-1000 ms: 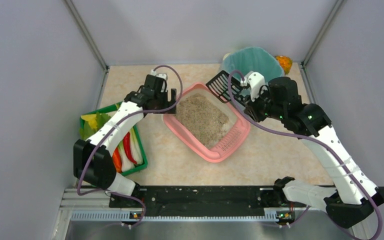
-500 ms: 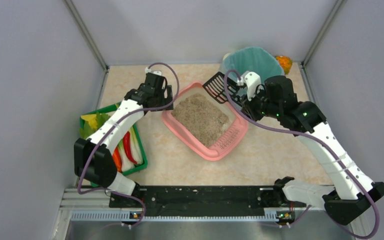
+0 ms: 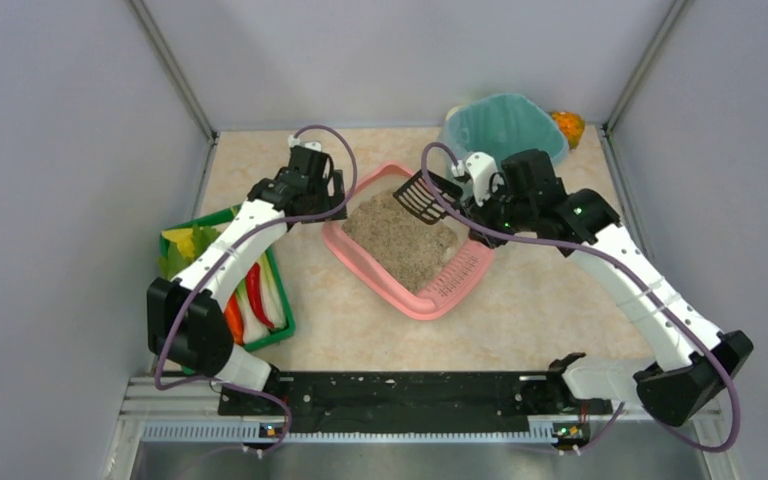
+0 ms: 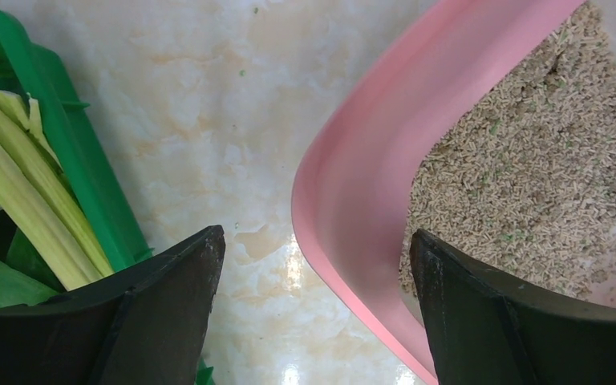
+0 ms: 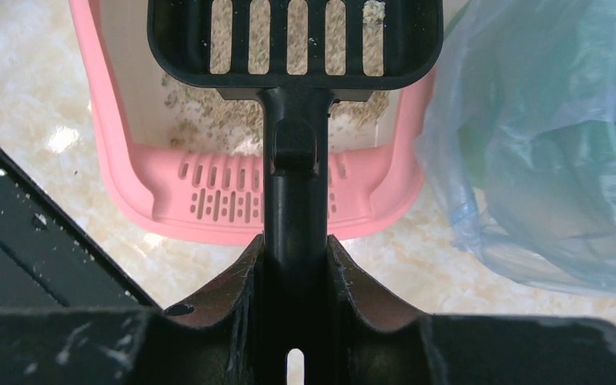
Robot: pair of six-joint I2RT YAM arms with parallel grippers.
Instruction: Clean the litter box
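One beige, marbled desk [image 3: 540, 300], walled on three sides by grey panels, carries all items. A black rail [image 3: 390, 390] runs along its near edge, and two white arms reach in from that rail toward the middle.

Centre: the litter box [image 3: 430, 305], a shallow pink tray set diagonally. Its slotted ledge [image 3: 457, 278] is at the near-right end. Beige litter [image 3: 400, 235] is heaped toward the far-left end, with a bare patch of floor beside the ledge.

Far right: a tall teal-lined bin [image 3: 505, 120], just beside the box's far-right corner. In the right wrist view its translucent liner [image 5: 545, 144] bulges close to the box wall.

Left: a green tray [image 4: 96, 188] of pale green stalks and red and white pieces, apart from the box with bare desk between, partly covered by the left arm.

A black slotted scoop [image 5: 297, 120] is held over the far corner of the box, its head above the litter, with a few grains caught at one slot. The right hand [image 5: 293, 249] is clamped narrowly on the scoop's handle. The left hand [image 4: 314, 237] stands wide, straddling the box's left rim, one finger over the desk and the other over the litter; contact cannot be judged. An orange object [image 3: 567, 128] lies to the right of the bin.
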